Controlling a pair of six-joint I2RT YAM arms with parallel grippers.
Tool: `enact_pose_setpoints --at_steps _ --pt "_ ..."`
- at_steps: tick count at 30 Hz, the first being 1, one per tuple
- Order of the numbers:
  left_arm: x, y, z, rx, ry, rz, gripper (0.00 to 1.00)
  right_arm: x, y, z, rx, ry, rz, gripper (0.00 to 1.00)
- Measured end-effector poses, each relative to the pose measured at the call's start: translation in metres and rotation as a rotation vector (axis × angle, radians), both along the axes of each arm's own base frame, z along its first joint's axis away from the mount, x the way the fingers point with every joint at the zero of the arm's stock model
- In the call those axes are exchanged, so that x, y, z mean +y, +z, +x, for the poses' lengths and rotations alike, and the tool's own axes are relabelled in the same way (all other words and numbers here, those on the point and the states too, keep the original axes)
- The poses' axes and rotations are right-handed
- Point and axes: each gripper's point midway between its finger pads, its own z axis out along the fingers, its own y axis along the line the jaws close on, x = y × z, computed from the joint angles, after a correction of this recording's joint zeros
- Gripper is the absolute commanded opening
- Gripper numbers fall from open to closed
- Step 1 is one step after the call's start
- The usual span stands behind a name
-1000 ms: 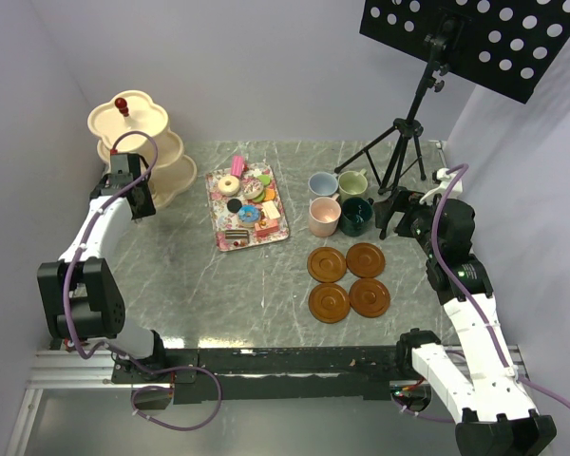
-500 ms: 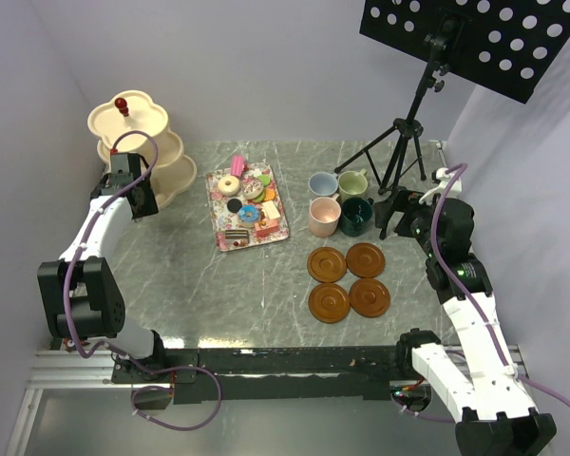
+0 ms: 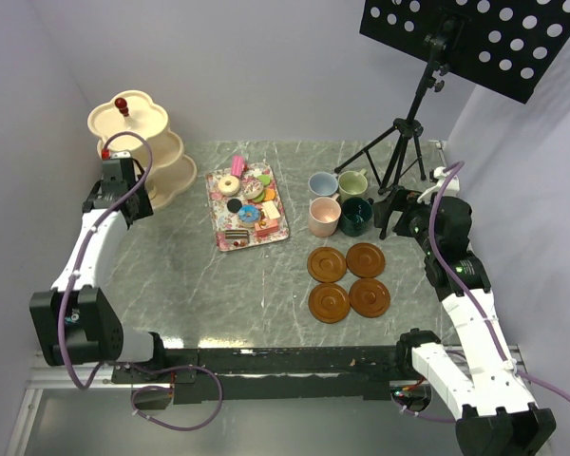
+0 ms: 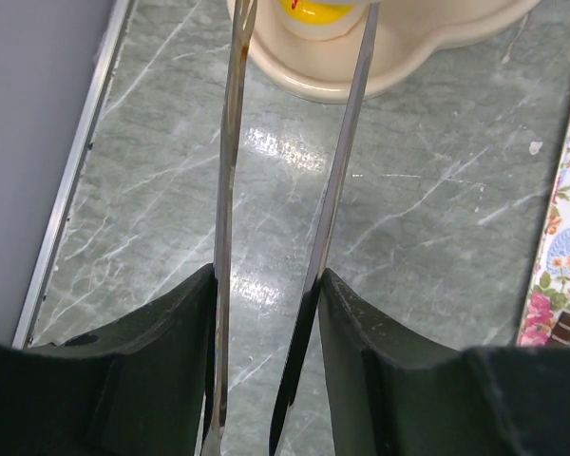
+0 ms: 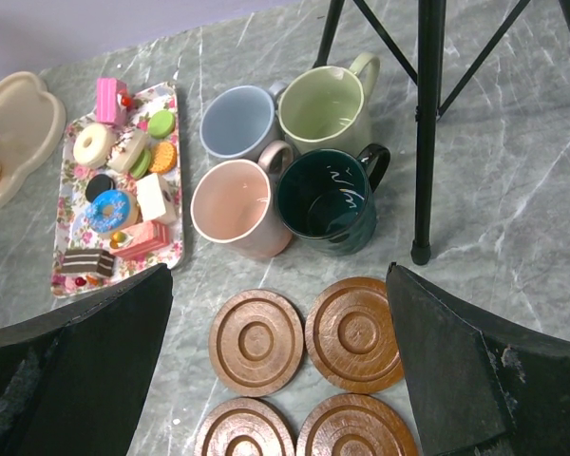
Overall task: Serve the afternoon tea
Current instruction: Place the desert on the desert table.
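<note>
Plating of the sweets looks to be the step in hand. The left gripper [image 4: 266,323] is clamped on the metal tongs [image 4: 226,190]. Their two blades run forward, slightly parted, to the bottom tier of the cream stand [image 4: 437,52], one on either side of a yellow piece [image 4: 315,8]. The blade tips pass out of that view, so I cannot tell whether they pinch the piece or merely flank it.

Most of the cakes [image 5: 106,209] lie on the floral tray [image 5: 176,171], well apart from the stand, so I judge the serving barely begun. The next move likely calls for carrying the tongs over to the tray and closing them gently on one small cake.

The right gripper [image 5: 277,285] hangs with its fingers spread wide, holding nothing, to the right of the four mugs [image 5: 237,204] and four saucers [image 5: 256,342]. The mugs are bunched together and none stands on a saucer.

Only the top view shows the stand's top tier, which looks bare. The top and right wrist views look down into the mugs.
</note>
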Motion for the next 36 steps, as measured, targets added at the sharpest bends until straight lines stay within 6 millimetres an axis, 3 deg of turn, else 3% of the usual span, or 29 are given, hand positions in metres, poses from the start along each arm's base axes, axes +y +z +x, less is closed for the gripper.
enact_pose_setpoints --at_steps 4,13,18,25,30,36 --pt "-0.001 0.005 -0.011 -0.021 0.002 -0.001 0.48 0.0 0.0 0.0 0.0 0.002 0.001 1.0" --pt "-0.009 -0.003 -0.04 0.02 -0.003 -0.028 0.44 0.002 0.0 0.0 0.001 0.008 0.003 1.0" --pt "-0.024 0.001 -0.053 0.025 -0.031 -0.035 0.43 0.004 0.0 -0.001 0.001 0.019 0.01 1.0" --pt "-0.067 0.007 -0.068 0.028 -0.118 -0.061 0.42 0.005 0.0 -0.001 0.002 0.024 0.013 1.0" --pt "-0.108 0.011 -0.081 0.024 -0.196 -0.103 0.43 0.005 0.001 -0.002 -0.002 0.023 0.02 1.0" --pt "-0.15 0.02 -0.075 0.005 -0.263 -0.157 0.42 0.006 0.002 -0.003 -0.006 0.025 0.025 1.0"
